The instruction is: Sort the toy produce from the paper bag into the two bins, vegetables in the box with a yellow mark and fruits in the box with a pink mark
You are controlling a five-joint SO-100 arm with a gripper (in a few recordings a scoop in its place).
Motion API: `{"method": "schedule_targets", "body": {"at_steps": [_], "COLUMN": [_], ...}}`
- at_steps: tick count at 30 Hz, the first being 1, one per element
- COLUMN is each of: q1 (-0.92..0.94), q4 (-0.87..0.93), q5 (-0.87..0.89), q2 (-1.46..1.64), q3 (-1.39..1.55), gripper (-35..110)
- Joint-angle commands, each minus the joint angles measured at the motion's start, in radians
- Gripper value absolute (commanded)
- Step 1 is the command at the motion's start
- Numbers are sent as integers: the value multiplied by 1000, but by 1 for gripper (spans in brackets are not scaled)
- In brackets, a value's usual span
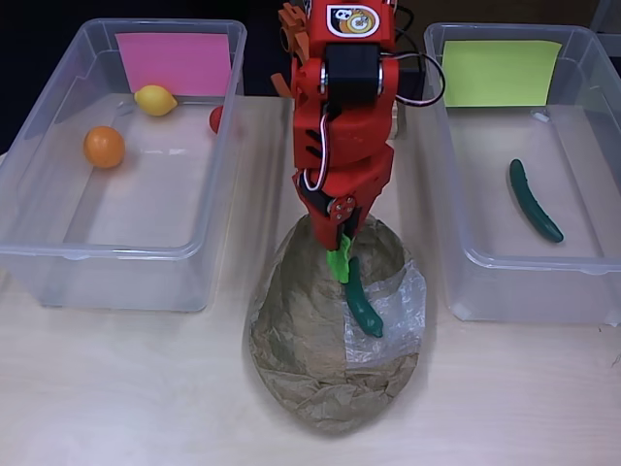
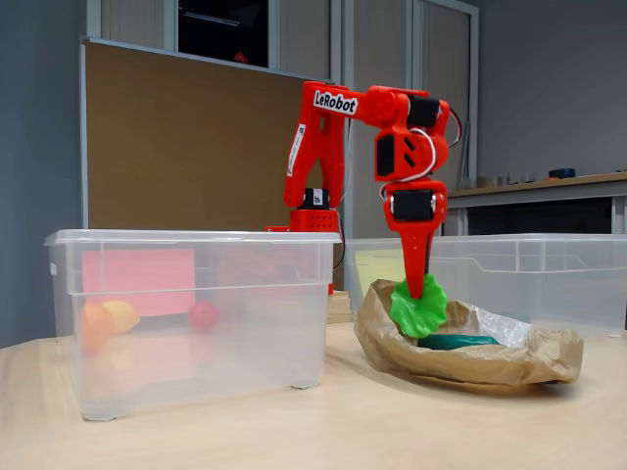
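My red gripper (image 1: 342, 243) hangs over the crumpled brown paper bag (image 1: 301, 330) in the middle of the table, shut on a bright green leafy toy (image 1: 339, 264). In the fixed view the leaf (image 2: 419, 308) dangles from the gripper (image 2: 421, 289) just above the bag (image 2: 470, 364). A dark green pepper-like toy (image 1: 365, 303) lies in the bag's mouth, below the leaf. The bin with the pink mark (image 1: 173, 60) holds a lemon (image 1: 155, 100), an orange (image 1: 104, 147) and a small red piece (image 1: 215, 118). The bin with the yellow mark (image 1: 501, 73) holds a dark green cucumber (image 1: 535, 200).
The pink-marked bin (image 1: 39, 257) stands left of the bag and the yellow-marked bin (image 1: 524, 262) right of it, both clear plastic with tall walls. The arm's base sits at the back between them. Bare wooden table lies in front of the bag.
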Motion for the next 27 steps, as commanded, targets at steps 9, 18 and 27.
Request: {"method": "schedule_targets", "body": {"at_steps": [9,18,27], "q1": [-138,-518,-1015], "q4": [278,485,517], "q5": [103,741,1413], "q2": [368,604,561], "q3": [-147,-164,-172], "gripper": [0,0,0]}}
